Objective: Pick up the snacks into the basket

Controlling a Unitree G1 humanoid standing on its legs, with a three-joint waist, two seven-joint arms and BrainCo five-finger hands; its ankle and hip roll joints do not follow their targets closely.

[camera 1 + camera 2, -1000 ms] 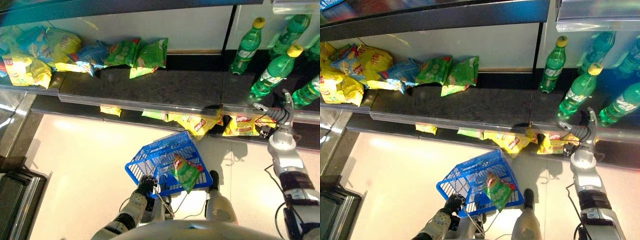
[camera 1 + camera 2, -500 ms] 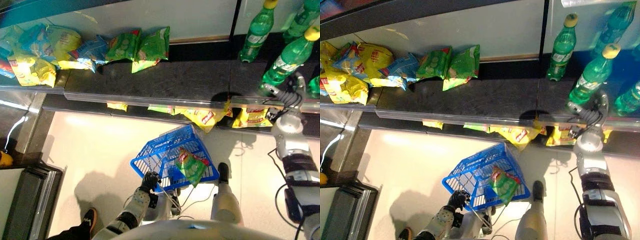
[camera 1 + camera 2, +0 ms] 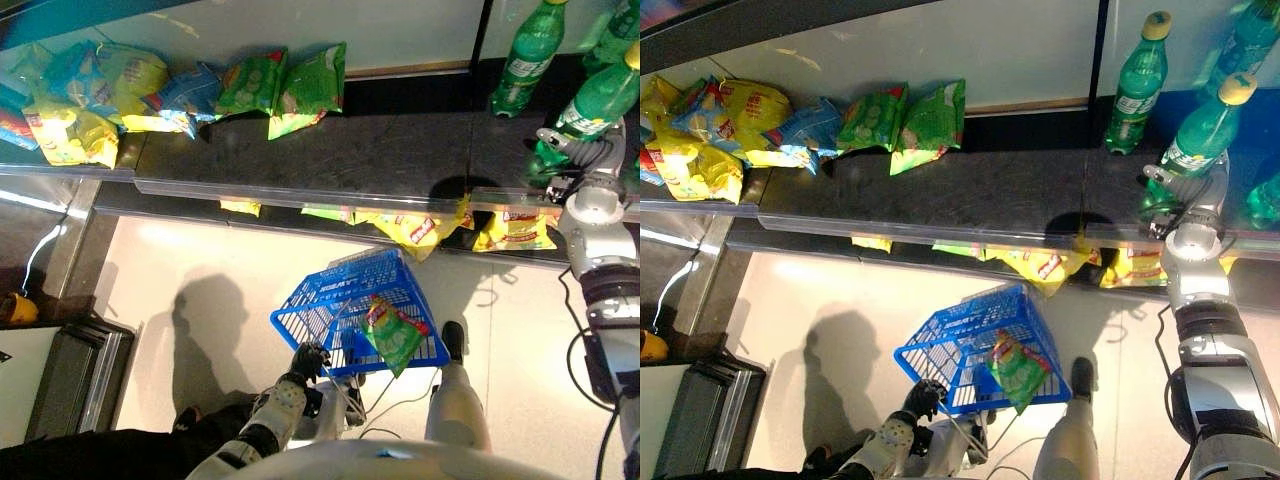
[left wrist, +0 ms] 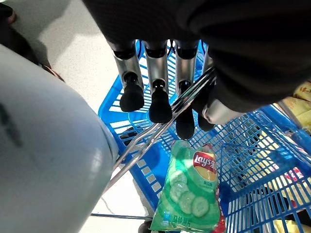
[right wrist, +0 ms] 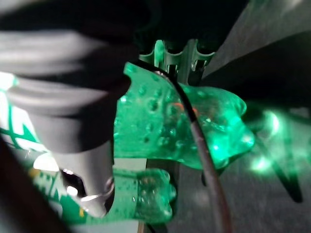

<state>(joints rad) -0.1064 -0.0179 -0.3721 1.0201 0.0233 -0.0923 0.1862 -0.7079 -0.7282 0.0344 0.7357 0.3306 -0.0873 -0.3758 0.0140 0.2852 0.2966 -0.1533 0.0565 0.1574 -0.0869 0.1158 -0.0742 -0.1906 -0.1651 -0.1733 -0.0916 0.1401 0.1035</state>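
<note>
My left hand (image 3: pixel 303 361) hangs low, shut on the wire handle (image 4: pixel 146 141) of a blue basket (image 3: pixel 320 310). One green snack bag (image 4: pixel 192 199) lies in the basket, leaning over its near rim (image 3: pixel 395 335). Two more green bags (image 3: pixel 290 85) lie on the dark upper shelf, with yellow and blue bags (image 3: pixel 90 95) to their left. Yellow bags (image 3: pixel 415 228) sit on the lower shelf. My right hand (image 3: pixel 585 170) is raised to the upper shelf on the right, fingers spread open against the base of a green bottle (image 5: pixel 180 126).
Several green bottles (image 3: pixel 530 45) stand on the shelf's right part. The shelf's front edge (image 3: pixel 300 195) juts out above the floor. A person in dark clothes (image 3: pixel 100 462) is at the lower left, beside a dark low cabinet (image 3: pixel 75 370).
My right hand moved level from the shelf's front edge to the green bottle on the upper shelf. A person came in at the lower left. The view shifted; the basket stays held.
</note>
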